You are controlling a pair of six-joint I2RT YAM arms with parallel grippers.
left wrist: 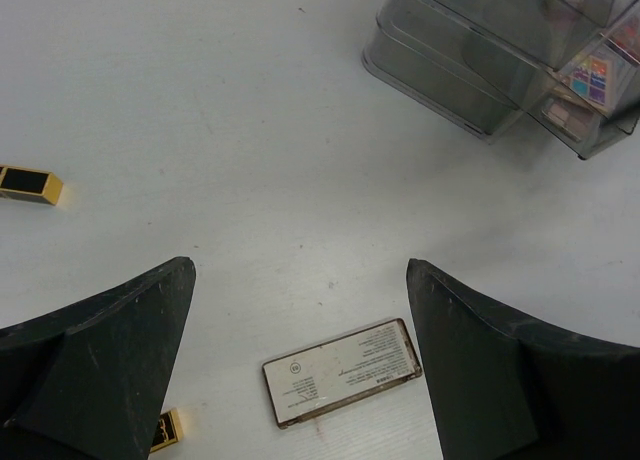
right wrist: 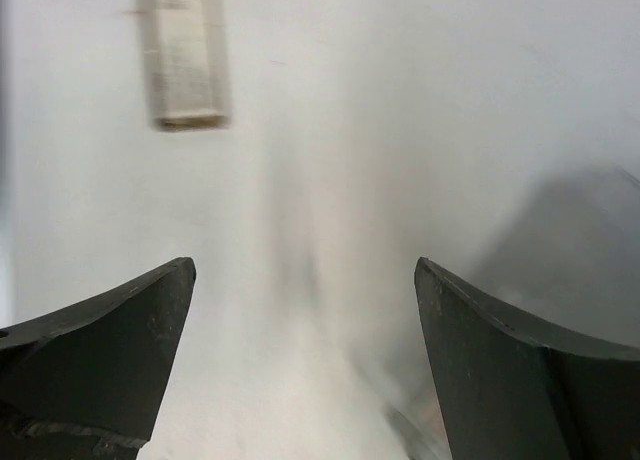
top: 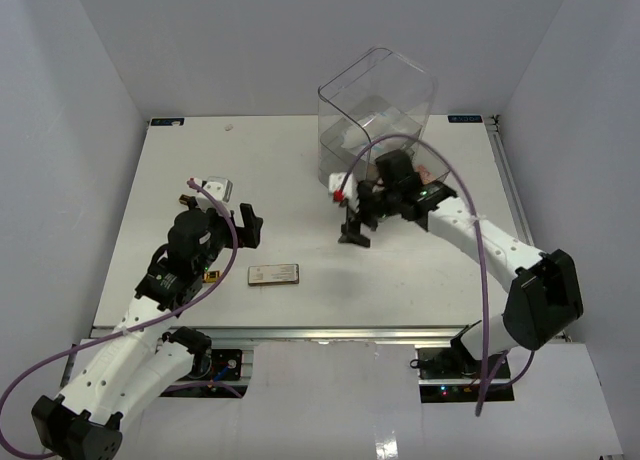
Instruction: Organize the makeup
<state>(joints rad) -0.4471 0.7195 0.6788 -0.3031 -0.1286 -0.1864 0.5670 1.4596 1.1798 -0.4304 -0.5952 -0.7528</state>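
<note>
Left fingers point(left wrist: 110, 350) are spread wide and holding nothing. Close by them a flat palette point(left wrist: 342, 371) lies label-side up on the worktop point(left wrist: 250, 130), white back with a brown rim. A little black-gold tube point(left wrist: 30, 184) sits well off to one side. Right fingers point(right wrist: 100, 360) gape wide too, empty, near the clear drawer box point(top: 375, 110), which has a colourful palette point(left wrist: 590, 80) inside.
</note>
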